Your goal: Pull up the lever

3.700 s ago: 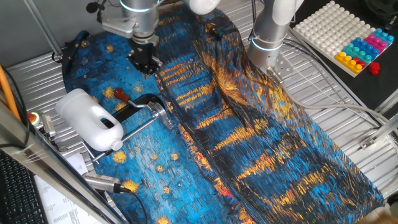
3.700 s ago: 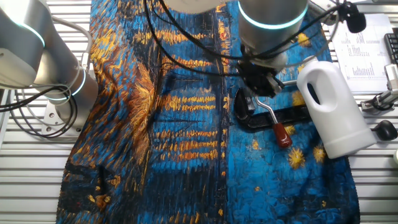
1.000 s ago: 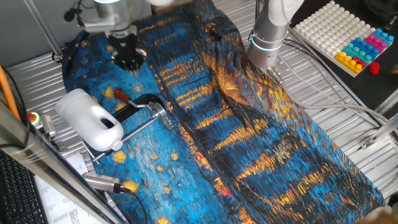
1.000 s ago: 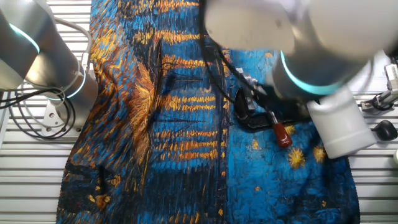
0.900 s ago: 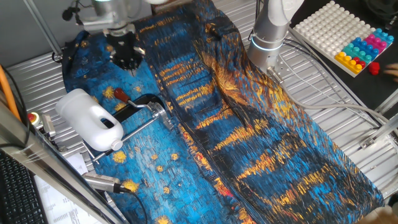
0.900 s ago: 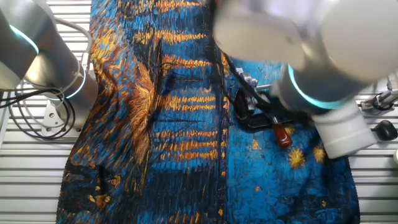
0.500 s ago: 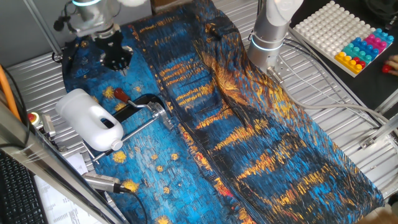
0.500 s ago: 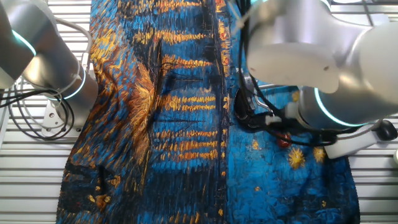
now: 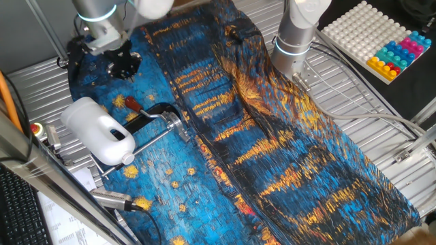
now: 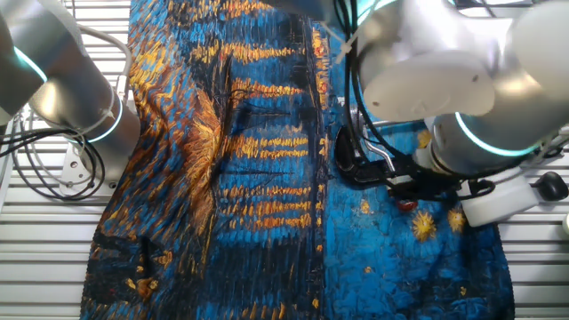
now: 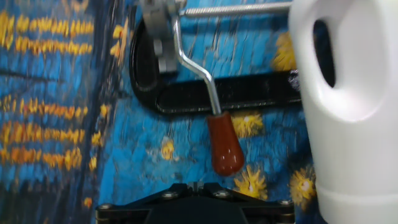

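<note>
One fixed view: the gripper [image 9: 124, 66] hangs above the cloth [image 9: 272, 156], well apart from the lever [image 9: 133, 105], whose red sleeve lies low beside the jug [image 9: 99, 139]. The clamp [image 9: 158, 117] sits just past it. Whether the fingers are released or clenched I cannot tell here. To do this step well, I judge the gripper should come down toward the sleeve, not the rod [image 9: 139, 146].

The other fixed view: the arm's bulk covers most of the clamp [image 10: 356, 169]; only a sliver of the red sleeve [image 10: 407, 204] peeks out beneath it. The jug [image 10: 489, 203] crowds the right side, so the approach probably needs to keep to the clamp's side to avoid bumping it.

Hand view: the lever [image 11: 224, 142] lies just ahead of the gripper, its thin bar running up to the clamp [image 11: 186, 93]. The jug [image 11: 348, 106] stands near on the right; the rod [image 11: 236, 9] crosses the top. The fingers themselves are visible, dark and closed together at the bottom edge. A good grasp would likely straddle the sleeve across its width, then lift in an arc about the pivot.
</note>
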Controlling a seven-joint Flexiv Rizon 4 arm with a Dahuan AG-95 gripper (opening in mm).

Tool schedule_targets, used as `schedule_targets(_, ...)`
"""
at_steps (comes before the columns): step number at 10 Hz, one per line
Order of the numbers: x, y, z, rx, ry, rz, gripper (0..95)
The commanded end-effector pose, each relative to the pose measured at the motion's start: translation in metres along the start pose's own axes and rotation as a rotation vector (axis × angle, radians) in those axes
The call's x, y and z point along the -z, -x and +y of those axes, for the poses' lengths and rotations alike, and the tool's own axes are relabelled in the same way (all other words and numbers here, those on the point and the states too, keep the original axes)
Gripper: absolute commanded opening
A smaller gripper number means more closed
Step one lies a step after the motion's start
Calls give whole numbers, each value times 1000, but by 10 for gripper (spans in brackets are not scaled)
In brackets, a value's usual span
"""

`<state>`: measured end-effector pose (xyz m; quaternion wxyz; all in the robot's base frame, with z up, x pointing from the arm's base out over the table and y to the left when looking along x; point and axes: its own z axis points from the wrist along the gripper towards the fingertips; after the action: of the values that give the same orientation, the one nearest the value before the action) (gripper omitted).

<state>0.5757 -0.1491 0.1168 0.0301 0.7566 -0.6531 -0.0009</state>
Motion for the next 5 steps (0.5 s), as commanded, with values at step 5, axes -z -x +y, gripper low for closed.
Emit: schedule_targets(5, -13, -34, -6, 80, -50, -151, 0)
